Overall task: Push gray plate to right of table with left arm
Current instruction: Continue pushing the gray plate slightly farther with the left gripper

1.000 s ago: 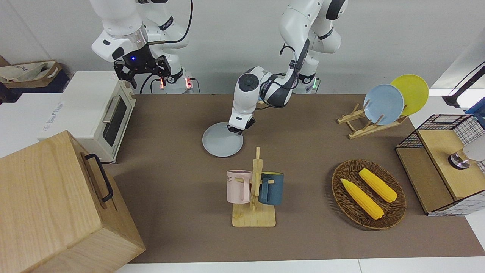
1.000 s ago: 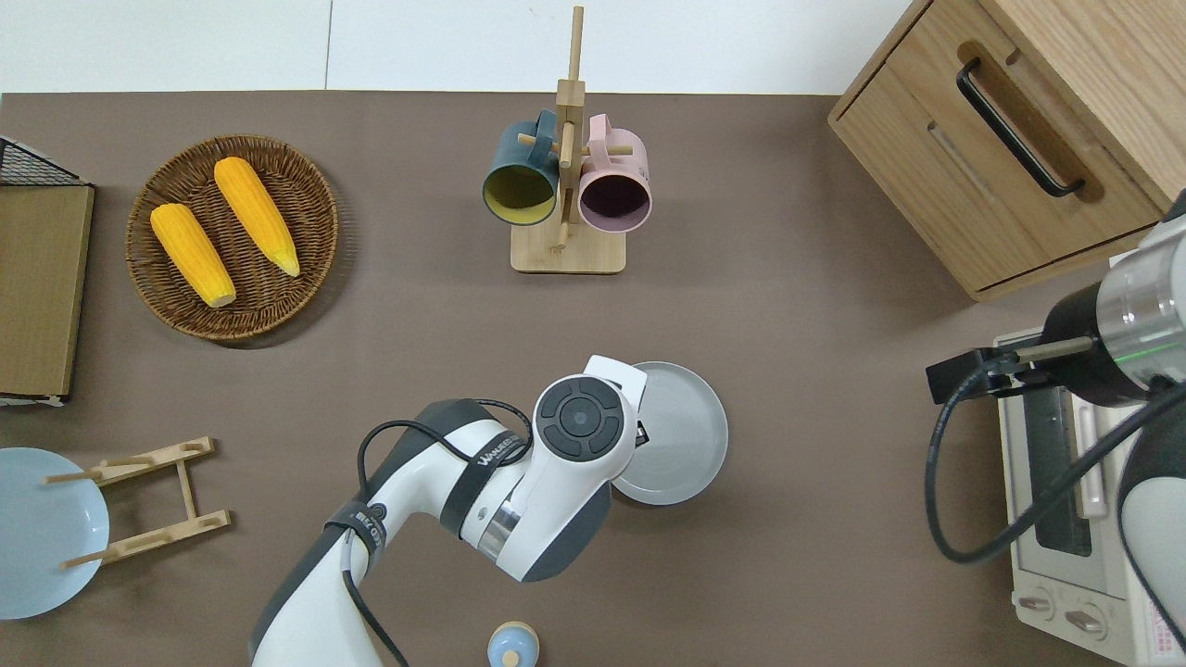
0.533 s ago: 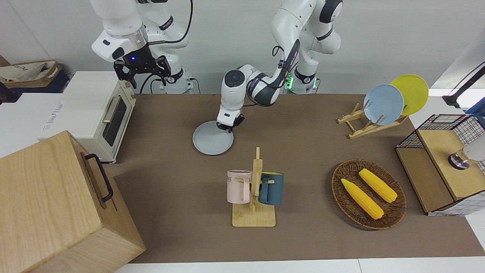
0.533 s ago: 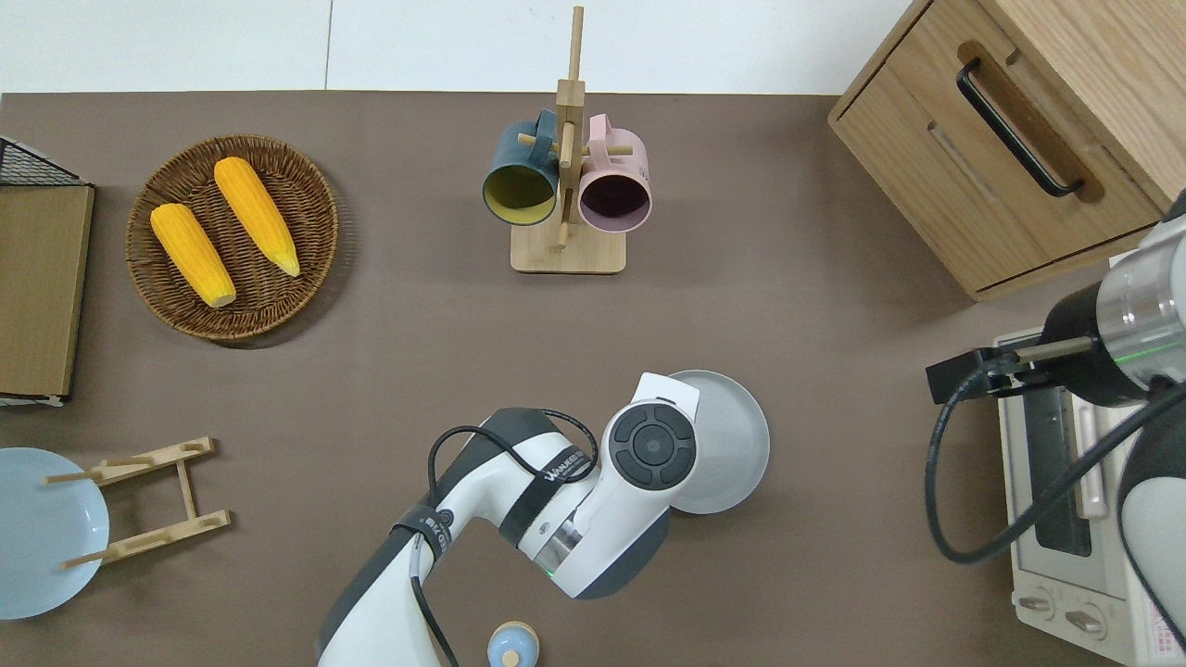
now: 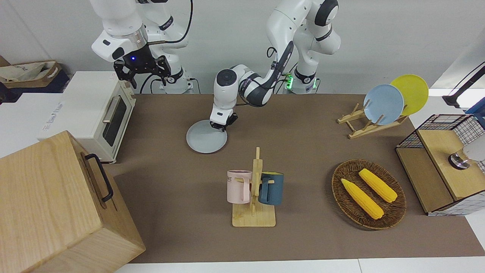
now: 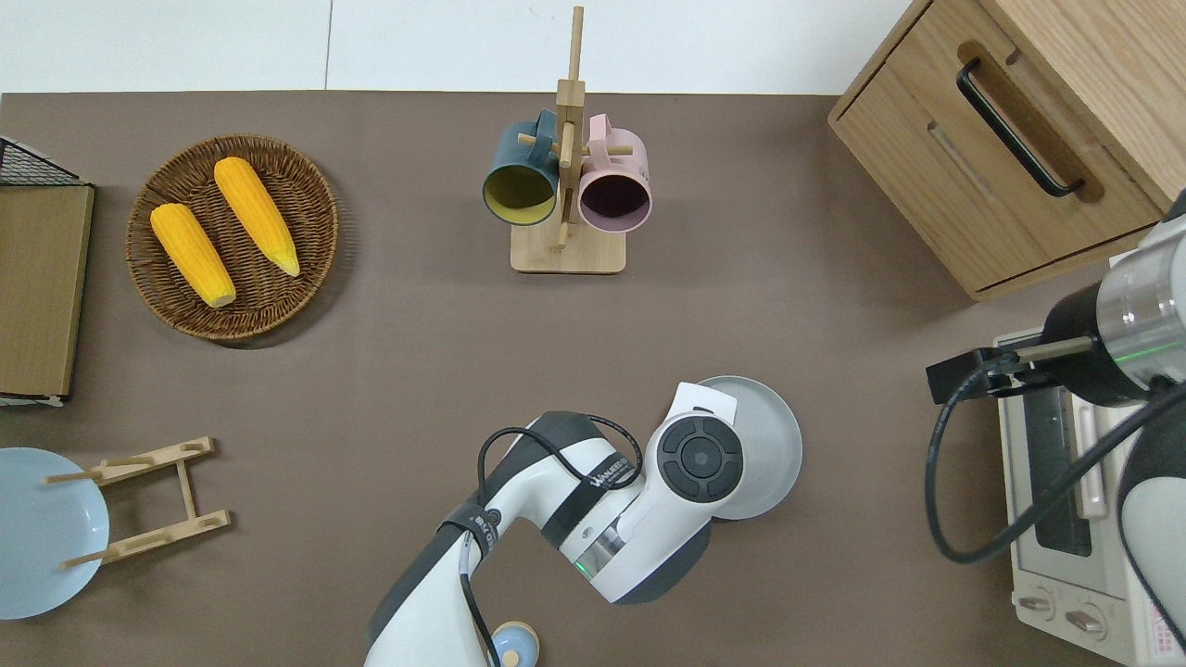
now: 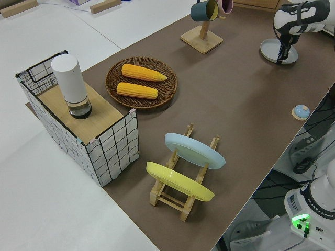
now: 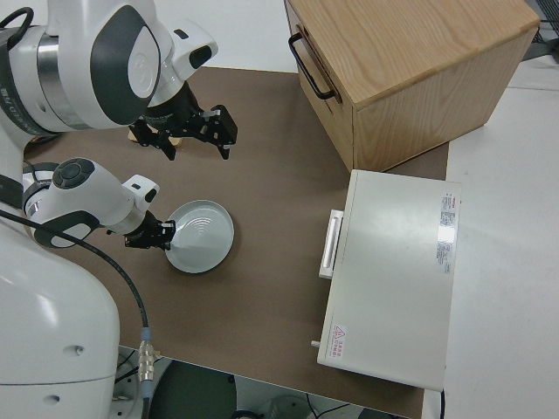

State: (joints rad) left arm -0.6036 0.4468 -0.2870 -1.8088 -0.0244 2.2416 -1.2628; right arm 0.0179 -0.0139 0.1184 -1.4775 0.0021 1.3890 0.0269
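Note:
The gray plate (image 5: 204,138) lies flat on the brown table (image 5: 303,151), between the toaster oven and the mug rack. It also shows in the overhead view (image 6: 767,443) and the right side view (image 8: 203,237). My left gripper (image 5: 219,127) is shut, its tips down on the plate's rim at the edge toward the left arm's end. In the right side view the left gripper (image 8: 160,237) touches that same edge. In the overhead view the wrist hides it. My right arm is parked, its gripper (image 5: 143,72) open.
A white toaster oven (image 5: 94,110) and a wooden cabinet (image 5: 57,204) stand at the right arm's end. A mug rack (image 5: 254,189) stands farther out. A corn basket (image 5: 394,210), a plate rack (image 5: 363,125) and a wire crate (image 5: 443,163) stand toward the left arm's end.
My left gripper has slid the gray plate along the table toward the right arm's end, closer to the toaster oven. The right arm has not moved.

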